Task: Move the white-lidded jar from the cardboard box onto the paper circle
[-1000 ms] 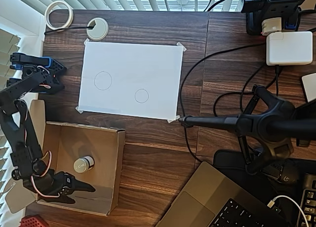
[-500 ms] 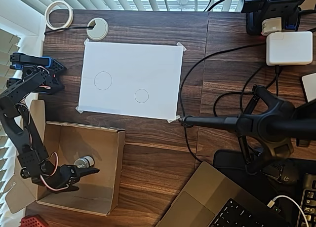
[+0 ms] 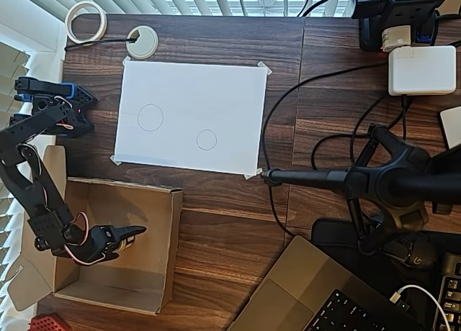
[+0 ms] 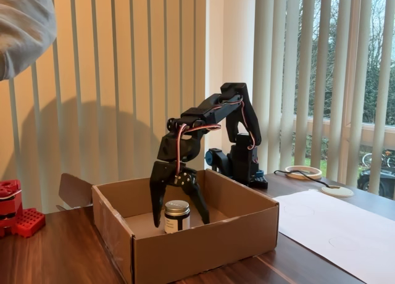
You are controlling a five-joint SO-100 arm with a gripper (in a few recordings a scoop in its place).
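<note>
The black robot arm reaches down into the large brown corrugated cardboard box [image 4: 185, 234], which stands open on the dark wooden bench [image 3: 238, 223]. In the fixed view the black two-finger gripper [image 4: 179, 217] points straight down, and its two fingers [image 4: 156, 204] stand apart, one on each side of the small jar with a round silver lid and dark sides [image 4: 177, 215] with a white label. The jar stands upright on the floor of the box, between the fingers. I cannot tell from this view if the fingers already touch its sides; a little gap seems to show on both sides.

In the overhead view the gripper [image 3: 124, 239] lies over the place of the jar, so that only a small part of the jar [image 3: 129, 242] shows under it. The cardboard box [image 3: 155, 201] is at the lower left of this view, with a long flap on its left side.

Above the box in the overhead view a white sheet of paper [image 3: 216, 93] is taped to the bench at its corners. It carries two thin pencil circles: the smaller paper circle [image 3: 207, 139] is nearer to the right lower part of the sheet, and the larger pencil circle [image 3: 150, 117] is to its left. Both circles are bare, and the smaller one is well apart from the box.

A roll of white tape [image 3: 86, 21] and a white round desk grommet [image 3: 142, 42] lie near the upper edge of the bench.
</note>
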